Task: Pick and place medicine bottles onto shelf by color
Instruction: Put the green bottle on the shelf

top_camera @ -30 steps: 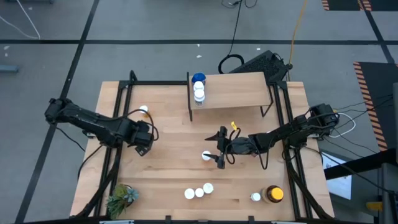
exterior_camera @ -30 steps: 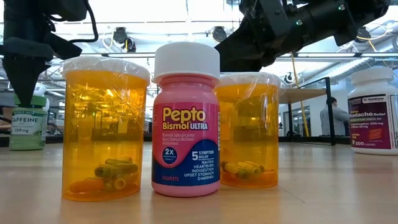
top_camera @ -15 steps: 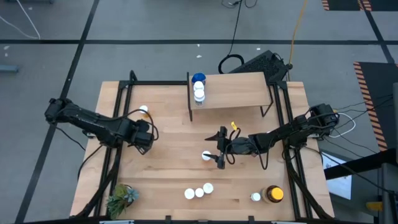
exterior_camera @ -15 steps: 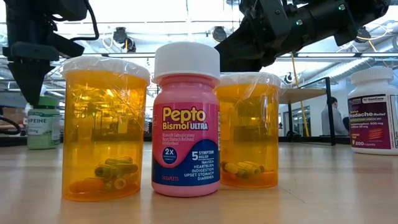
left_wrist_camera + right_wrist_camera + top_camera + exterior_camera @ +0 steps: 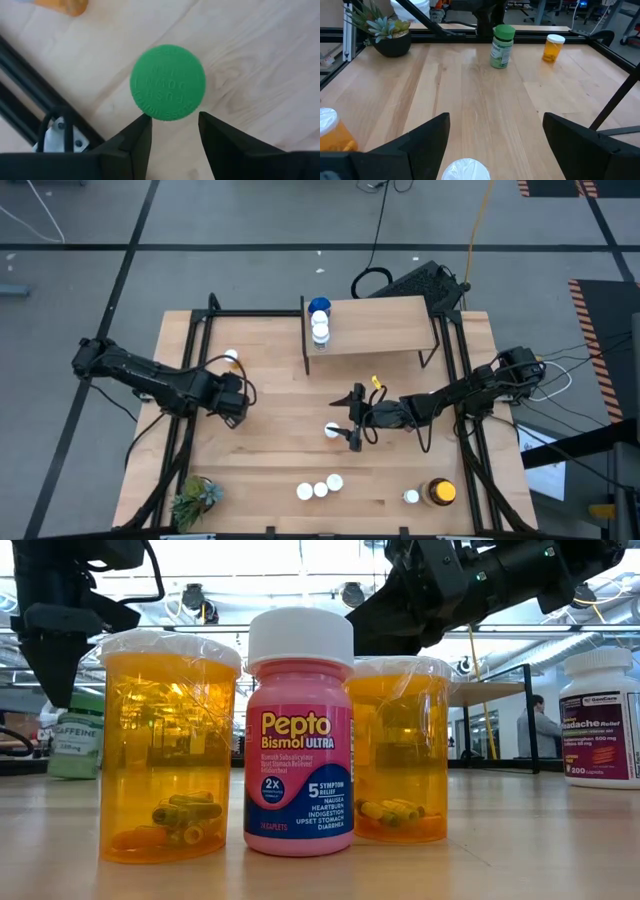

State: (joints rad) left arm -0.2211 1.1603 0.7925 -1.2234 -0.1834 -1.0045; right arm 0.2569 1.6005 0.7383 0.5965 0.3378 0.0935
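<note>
A green-capped bottle (image 5: 168,82) stands on the table at the left, leaning a little in the low view (image 5: 75,735). My left gripper (image 5: 175,116) is right above it, open and pointing down; in the high view the gripper (image 5: 233,405) hides the bottle. At mid-table my right gripper (image 5: 352,420) stands wide open and level, with a white-capped bottle (image 5: 332,430) just off its fingertips, untouched. The shelf (image 5: 380,325) at the far side carries a blue-capped bottle (image 5: 319,306) and two white-capped ones (image 5: 320,331). My left gripper comes at the green cap from above, fingers pointing down and open. Its fingertips (image 5: 144,122) stand at the cap's rim (image 5: 150,113). I cannot tell whether one touches it. The bottle's base is on the table.
An orange bottle (image 5: 231,358) stands far left. Near the front edge stand two orange bottles and a pink one (image 5: 299,730) in a row (image 5: 320,488), a white bottle (image 5: 411,497), an amber jar (image 5: 440,492) and a plant (image 5: 195,498).
My left gripper has crept a little toward the table's right. The green-capped bottle under it has shifted the same way along the table and now leans slightly. My right arm has kept still.
</note>
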